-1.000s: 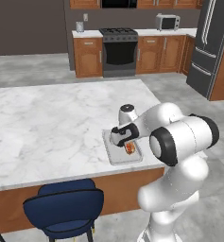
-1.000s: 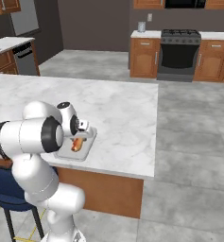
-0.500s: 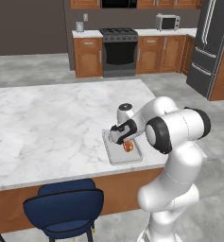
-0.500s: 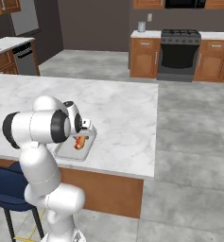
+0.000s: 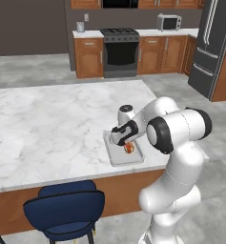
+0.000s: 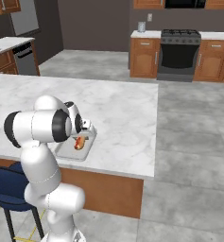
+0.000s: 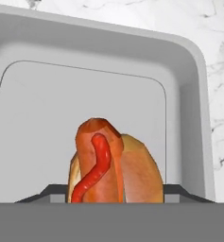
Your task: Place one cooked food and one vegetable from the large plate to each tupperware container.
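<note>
gripper [image 5: 126, 143] – down low inside the grey tray [image 5: 115, 155], fingers closed snug on the hot dog [image 7: 114, 165] | tray – near island counter [image 5: 47, 124] edge | hot dog – in tray, between the fingertips

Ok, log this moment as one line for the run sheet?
end effector: low over grey tray, shut on hot dog | hot dog: inside grey tray | tray: on marble island counter

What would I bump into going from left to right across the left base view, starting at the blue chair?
Blue chair → grey tray → hot dog in the tray → the robot's big white arm.
</note>
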Available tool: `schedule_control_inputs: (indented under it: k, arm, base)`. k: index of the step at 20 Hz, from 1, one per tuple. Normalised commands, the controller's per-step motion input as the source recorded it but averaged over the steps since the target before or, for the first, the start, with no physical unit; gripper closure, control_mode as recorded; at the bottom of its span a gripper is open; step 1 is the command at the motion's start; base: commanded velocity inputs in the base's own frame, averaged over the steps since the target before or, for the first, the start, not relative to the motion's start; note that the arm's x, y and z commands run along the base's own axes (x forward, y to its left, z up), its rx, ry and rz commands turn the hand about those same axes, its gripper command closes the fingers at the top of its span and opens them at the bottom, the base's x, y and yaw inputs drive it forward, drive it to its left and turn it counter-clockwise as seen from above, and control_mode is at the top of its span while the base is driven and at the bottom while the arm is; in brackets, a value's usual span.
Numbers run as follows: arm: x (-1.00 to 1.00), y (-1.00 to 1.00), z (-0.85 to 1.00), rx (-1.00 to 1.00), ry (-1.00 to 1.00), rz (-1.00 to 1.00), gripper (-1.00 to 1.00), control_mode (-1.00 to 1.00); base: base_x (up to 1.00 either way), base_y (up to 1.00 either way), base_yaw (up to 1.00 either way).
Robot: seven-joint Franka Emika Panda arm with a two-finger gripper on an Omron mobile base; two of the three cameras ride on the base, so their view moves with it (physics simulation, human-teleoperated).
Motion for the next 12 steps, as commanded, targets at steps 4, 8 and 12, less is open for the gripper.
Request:
schedule_control_inputs:
  k: [4,8,12]
  arm:
    - [0.00,0.00,0.00,0.00,0.00,0.00,-1.00,-1.00]
    - [0.00,0.00,0.00,0.00,0.00,0.00,-1.00,-1.00]
    - [-0.27,0.00,0.34,0.00,0.00,0.00,-1.00,-1.00]
  base:
    - [0.00,0.00,0.00]
    - [0.00,0.00,0.00]
    - [0.00,0.00,0.00]
